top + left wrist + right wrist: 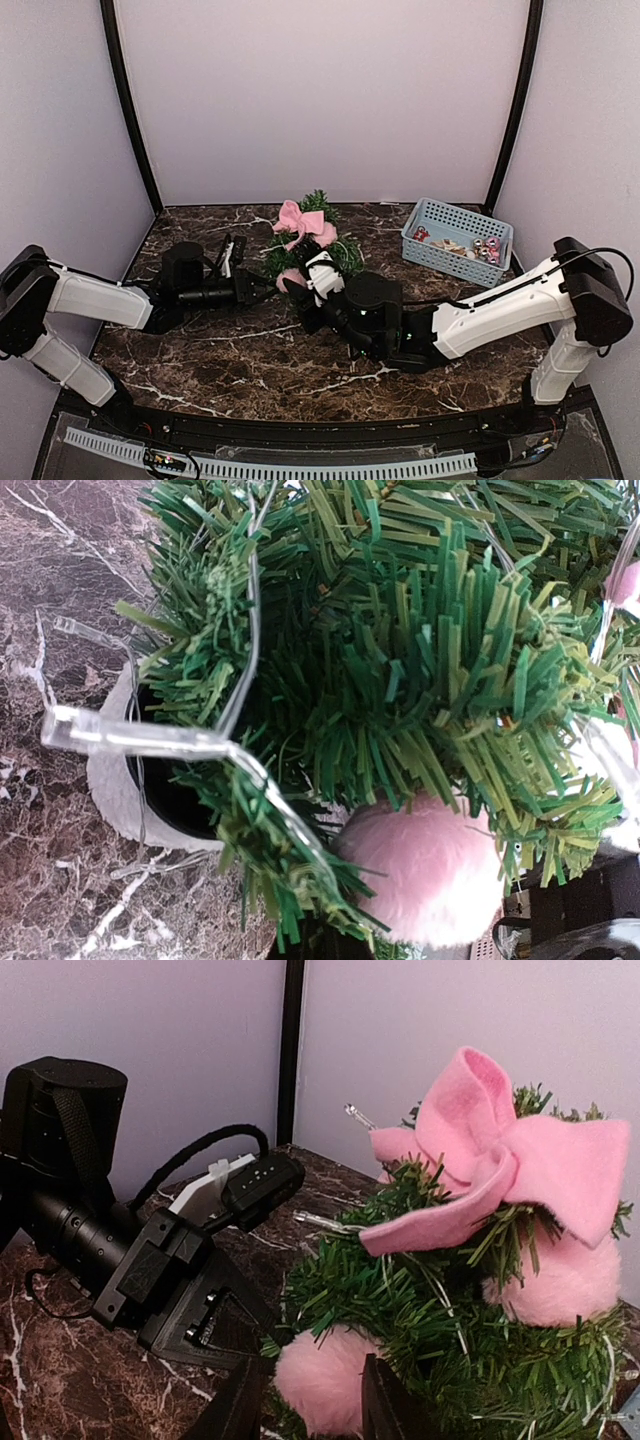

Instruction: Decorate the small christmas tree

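Left claw (264,288) closed tight, right claw (311,1380) parted — both raised, facing each other.

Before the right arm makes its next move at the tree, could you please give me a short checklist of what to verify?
1. The small christmas tree stands upright: ok.
2. The pink bow sits at the treetop: ok.
3. The lower pink pom-pom lies between the fingers of the right gripper; gripped or free: cannot tell.
4. The left gripper is shut at the lower branches; what it pinches: cannot tell.
5. The light string is tucked into the branches: not ok, a strand juts out past the pot.
6. The basket stands clear of both grippers: ok.
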Controlling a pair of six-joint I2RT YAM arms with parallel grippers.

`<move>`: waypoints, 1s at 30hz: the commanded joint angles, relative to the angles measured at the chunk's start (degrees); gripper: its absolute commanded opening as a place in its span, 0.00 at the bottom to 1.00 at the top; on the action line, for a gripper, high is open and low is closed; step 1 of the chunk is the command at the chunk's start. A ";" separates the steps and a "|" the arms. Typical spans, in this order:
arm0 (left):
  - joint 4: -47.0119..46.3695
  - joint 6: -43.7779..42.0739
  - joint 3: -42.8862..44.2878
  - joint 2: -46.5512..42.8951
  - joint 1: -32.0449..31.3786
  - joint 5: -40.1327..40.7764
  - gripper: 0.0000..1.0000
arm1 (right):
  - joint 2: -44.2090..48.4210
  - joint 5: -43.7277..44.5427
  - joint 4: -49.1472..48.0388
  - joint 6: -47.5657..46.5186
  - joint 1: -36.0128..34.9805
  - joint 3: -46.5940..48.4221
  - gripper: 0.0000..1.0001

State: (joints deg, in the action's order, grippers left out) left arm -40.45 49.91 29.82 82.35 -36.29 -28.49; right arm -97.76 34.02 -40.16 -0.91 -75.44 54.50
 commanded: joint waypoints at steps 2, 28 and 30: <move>-0.20 -0.77 0.05 -2.46 -0.37 -0.39 0.00 | -1.15 -3.56 2.73 5.43 1.12 1.77 0.31; 1.89 -1.77 0.19 -3.42 -0.35 -0.51 0.00 | -9.60 -0.76 4.49 9.04 5.18 8.72 0.18; 2.51 -1.85 0.16 -3.83 -0.38 0.08 0.02 | -8.06 -2.27 4.40 9.00 5.13 8.07 0.20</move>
State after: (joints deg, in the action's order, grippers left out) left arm -37.95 49.25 29.82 81.34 -36.29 -28.36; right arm -106.65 31.86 -34.41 7.84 -70.61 62.04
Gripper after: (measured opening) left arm 0.010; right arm 0.184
